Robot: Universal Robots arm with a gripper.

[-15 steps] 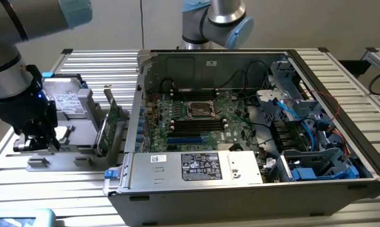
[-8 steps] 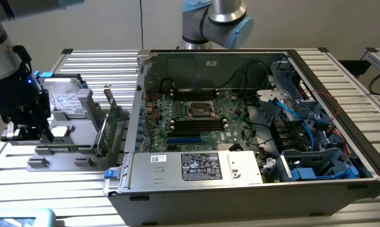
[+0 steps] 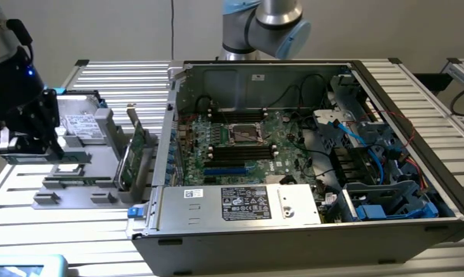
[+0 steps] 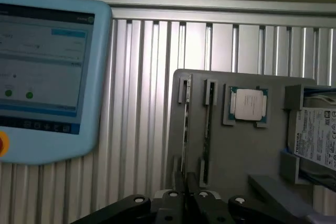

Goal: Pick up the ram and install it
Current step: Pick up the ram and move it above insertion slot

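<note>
My gripper (image 3: 32, 151) hangs over the grey parts holder (image 3: 78, 193) at the exterior view's left, outside the computer case. It is shut on the ram (image 3: 51, 157), a thin green stick held level just above the holder. In the wrist view the ram (image 4: 185, 129) shows edge-on as a narrow strip running out from between the nearly closed fingers of the gripper (image 4: 186, 195), above the holder's long slots (image 4: 209, 124). The open case's motherboard (image 3: 251, 144) lies to the exterior view's right, with black memory slots (image 3: 240, 152).
A tall green expansion card (image 3: 135, 153) stands in the holder's end beside the case wall. A hard drive (image 4: 315, 135) and a processor chip (image 4: 249, 103) rest on the holder. A blue-framed teach pendant (image 4: 47, 77) lies on the slatted table (image 4: 142, 129). Cables (image 3: 347, 133) crowd the case's right side.
</note>
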